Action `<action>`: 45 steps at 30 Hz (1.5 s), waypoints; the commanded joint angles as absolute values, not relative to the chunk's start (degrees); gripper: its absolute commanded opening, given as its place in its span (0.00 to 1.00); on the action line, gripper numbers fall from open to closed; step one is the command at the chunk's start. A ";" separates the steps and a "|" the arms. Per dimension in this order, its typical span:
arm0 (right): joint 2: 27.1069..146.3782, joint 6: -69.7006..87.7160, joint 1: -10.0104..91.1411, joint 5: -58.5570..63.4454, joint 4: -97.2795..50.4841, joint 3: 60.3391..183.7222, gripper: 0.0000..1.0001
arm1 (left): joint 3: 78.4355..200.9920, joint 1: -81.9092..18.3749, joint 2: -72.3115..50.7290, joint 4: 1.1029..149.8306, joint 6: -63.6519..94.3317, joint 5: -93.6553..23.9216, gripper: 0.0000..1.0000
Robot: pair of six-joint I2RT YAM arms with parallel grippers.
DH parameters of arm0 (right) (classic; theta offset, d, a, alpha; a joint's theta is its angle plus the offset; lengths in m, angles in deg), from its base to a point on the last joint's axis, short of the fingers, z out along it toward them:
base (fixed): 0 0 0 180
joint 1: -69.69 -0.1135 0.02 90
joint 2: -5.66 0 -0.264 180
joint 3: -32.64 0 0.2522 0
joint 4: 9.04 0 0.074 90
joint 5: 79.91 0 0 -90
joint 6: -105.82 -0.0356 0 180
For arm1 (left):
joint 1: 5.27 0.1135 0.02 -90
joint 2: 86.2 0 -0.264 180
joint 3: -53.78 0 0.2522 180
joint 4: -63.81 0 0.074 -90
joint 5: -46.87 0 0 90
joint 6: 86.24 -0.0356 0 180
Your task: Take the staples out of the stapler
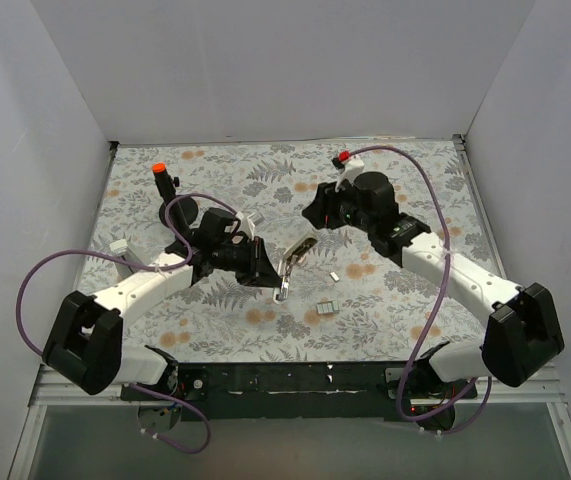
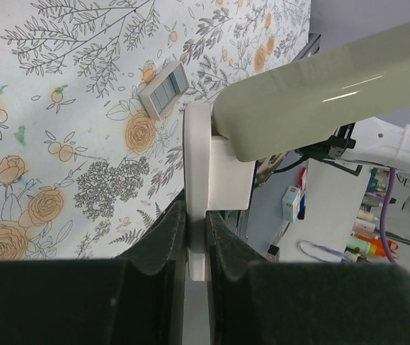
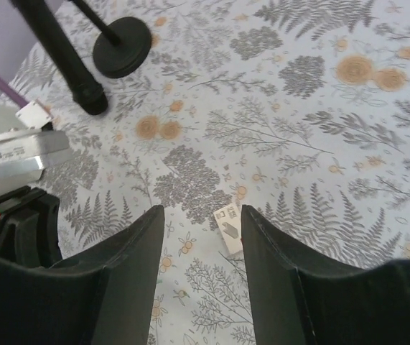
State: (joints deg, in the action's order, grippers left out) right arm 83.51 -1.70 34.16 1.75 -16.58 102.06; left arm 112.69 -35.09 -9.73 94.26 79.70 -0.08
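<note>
My left gripper (image 1: pixel 265 268) is shut on the stapler (image 1: pixel 290 265) and holds it above the floral mat, its two narrow arms spread open. In the left wrist view my fingers (image 2: pixel 165 241) pinch the stapler's pale flat part (image 2: pixel 196 172), and its grey-beige bar (image 2: pixel 319 93) juts to the right. Short silvery staple strips lie on the mat to the right of the stapler (image 1: pixel 325 307), with a smaller one (image 1: pixel 331 275) beside them. One strip also shows in the left wrist view (image 2: pixel 164 88). My right gripper (image 1: pixel 312 215) is open and empty, up and right of the stapler.
A small white block (image 3: pixel 227 219) lies on the mat between my right fingers (image 3: pixel 136 266). A black stand with an orange tip (image 1: pixel 165 190) rises at the back left, its round base (image 3: pixel 122 47) on the mat. White walls enclose the mat (image 1: pixel 415 190).
</note>
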 commanded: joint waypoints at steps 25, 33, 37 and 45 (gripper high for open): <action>70.35 -18.19 23.64 16.94 -28.51 103.79 0.71 | 117.02 -35.24 -17.29 98.47 86.57 -22.46 0.00; 66.22 -18.45 23.37 18.17 -27.55 96.42 0.70 | 121.15 -35.24 -18.00 110.33 82.87 -33.43 0.00; 64.90 -19.16 23.46 17.91 -29.04 94.83 0.70 | 123.96 -35.85 -16.50 116.58 80.58 -40.39 0.00; 58.05 -20.39 23.46 19.31 -27.55 87.62 0.70 | 132.92 -39.45 -10.54 131.24 80.40 -57.18 0.00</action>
State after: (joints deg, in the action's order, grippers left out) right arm 61.41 -19.18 23.54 17.51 -29.94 90.45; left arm 127.09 -37.50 -13.51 122.17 81.47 -46.46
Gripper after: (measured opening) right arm 0.697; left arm 0.094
